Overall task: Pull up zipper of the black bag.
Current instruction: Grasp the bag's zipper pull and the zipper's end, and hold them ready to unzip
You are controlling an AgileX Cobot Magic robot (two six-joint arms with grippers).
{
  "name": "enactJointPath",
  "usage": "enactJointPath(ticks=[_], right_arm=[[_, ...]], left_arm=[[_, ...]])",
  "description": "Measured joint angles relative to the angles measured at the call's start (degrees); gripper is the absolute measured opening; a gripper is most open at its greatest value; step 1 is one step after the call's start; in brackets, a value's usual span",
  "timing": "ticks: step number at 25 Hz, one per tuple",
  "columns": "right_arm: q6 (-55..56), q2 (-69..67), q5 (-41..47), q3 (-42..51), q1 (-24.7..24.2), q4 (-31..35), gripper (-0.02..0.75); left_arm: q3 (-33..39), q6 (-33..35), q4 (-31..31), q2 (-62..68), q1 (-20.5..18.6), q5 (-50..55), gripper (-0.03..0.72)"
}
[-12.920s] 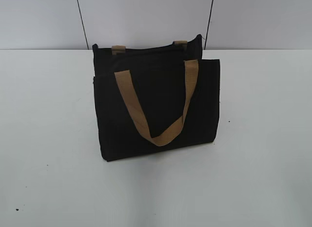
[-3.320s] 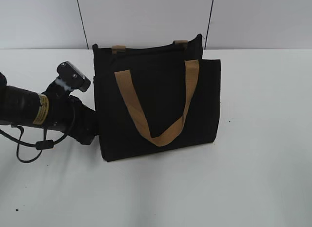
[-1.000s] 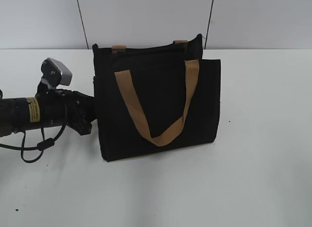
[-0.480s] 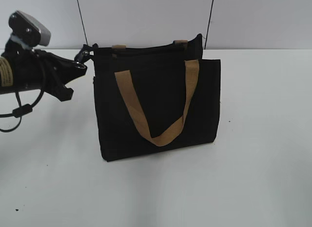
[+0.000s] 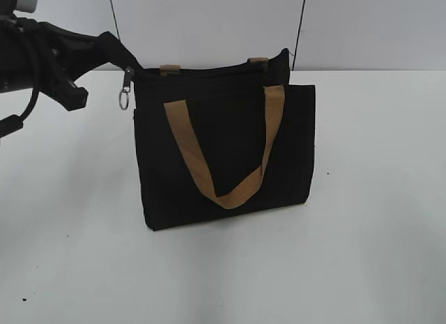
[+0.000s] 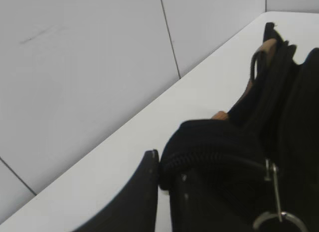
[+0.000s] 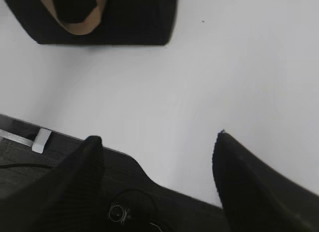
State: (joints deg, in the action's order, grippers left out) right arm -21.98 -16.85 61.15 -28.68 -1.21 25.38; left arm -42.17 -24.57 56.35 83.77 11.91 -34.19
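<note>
The black bag stands upright on the white table, tan handles hanging down its front. The zipper runs along its top edge. Its silvery pull tab with a ring hangs at the top left corner. My left gripper is shut on the black zipper end at that corner and holds it slightly raised. In the left wrist view the zipper end sits between the jaws, with the pull tab just right of them. My right gripper is open and empty, out of the exterior view.
A grey panelled wall stands behind the table. The right wrist view shows the bag's lower part far off, white table between, and the dark table edge under the jaws.
My left arm has risen from the bag's left side to its top left corner. It has taken hold of the zipper end, and the pull tab now hangs free below it.
</note>
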Motion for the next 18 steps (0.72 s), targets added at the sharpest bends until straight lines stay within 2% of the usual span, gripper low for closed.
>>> enactJointPath(ticks=[6,12,18], right_arm=[[-10.2,-6.5,-6.5,-3.8,0.0,11.0,0.524],[-13.5,-15.1,-7.3,-7.8,3.3,13.3,0.524],[-15.7,-33.3,-8.2,-15.3,8.1,13.3,0.524]], left_arm=[[0.0,-2.6,1.9,-2.3,4.6,0.6,0.035],[-2.6,-3.4,1.7,-2.8,6.6,2.8,0.034],[-5.3,-7.0,1.6,-2.8,7.5,6.6,0.034]])
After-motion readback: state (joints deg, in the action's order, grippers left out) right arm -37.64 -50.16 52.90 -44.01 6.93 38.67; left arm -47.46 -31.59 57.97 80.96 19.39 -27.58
